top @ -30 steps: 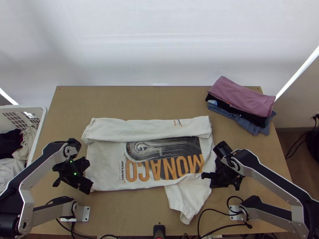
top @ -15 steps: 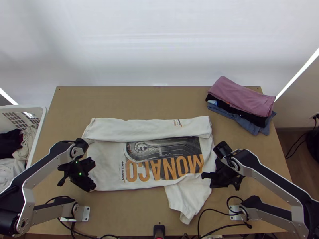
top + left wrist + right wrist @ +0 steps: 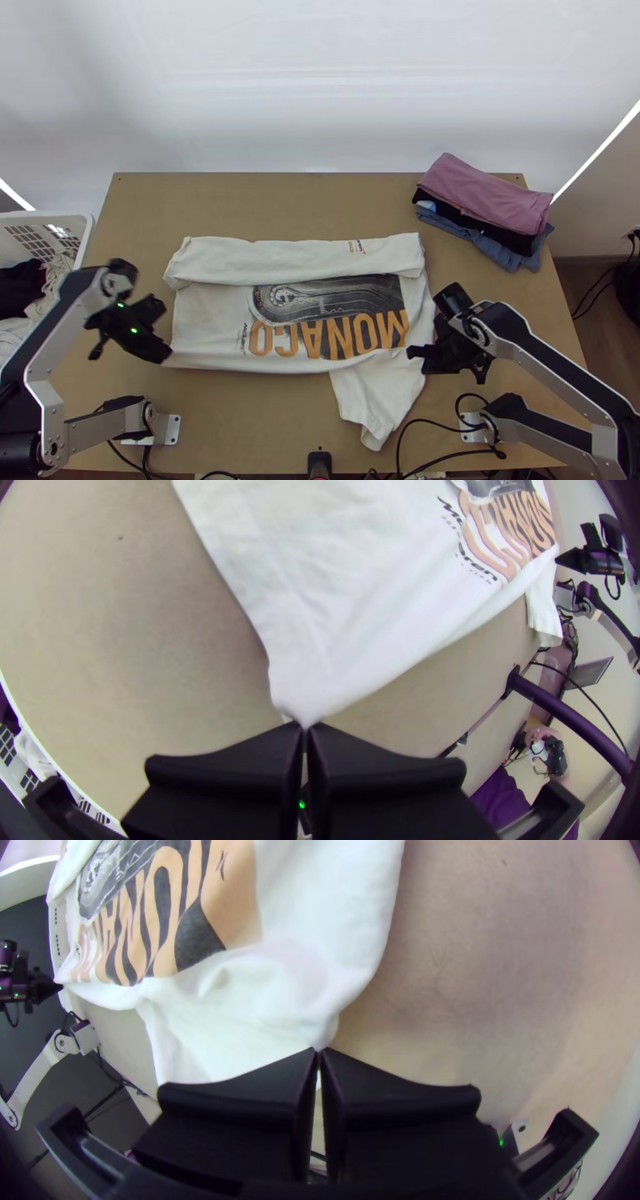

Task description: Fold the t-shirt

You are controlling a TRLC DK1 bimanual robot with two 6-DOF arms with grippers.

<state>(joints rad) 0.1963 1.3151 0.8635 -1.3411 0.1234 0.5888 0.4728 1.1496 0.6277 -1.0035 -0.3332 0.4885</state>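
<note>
Two pinches on the shirt, one per arm. Your black, wide-fingered left gripper (image 3: 305, 727) is over the left part of the light wooden table (image 3: 264, 204), fingers closed on the shirt's near left corner. Your black, wide-fingered right gripper (image 3: 319, 1052) is over the table's right part, fingertips together on a bit of cloth near the base of the loose sleeve.

Step in hand, my read: second lengthwise fold, at the grip stage. First one looks done: the plain white folded strip (image 3: 296, 260) lies along the side toward the table's far edge. Next move: lift both grips together, carry them evenly toward the table's far edge, lay the near side over the strip. Keep some tension between arms or the middle will likely sag. Watch the right end: you may need to tuck that sleeve afterward.

Shirt itself: white cotton-looking t-shirt (image 3: 208, 320), across the table's middle, a bit toward the near edge. Body mostly flat, black-and-orange print (image 3: 344, 316) face up, partly covered by the strip. Cloth tapers to your left fingertips, pulled fairly taut, corner probably just off the table. Right side is looser, with soft rumples by the print. The loose white sleeve (image 3: 372, 400) sticks out toward the table's near edge.
</note>
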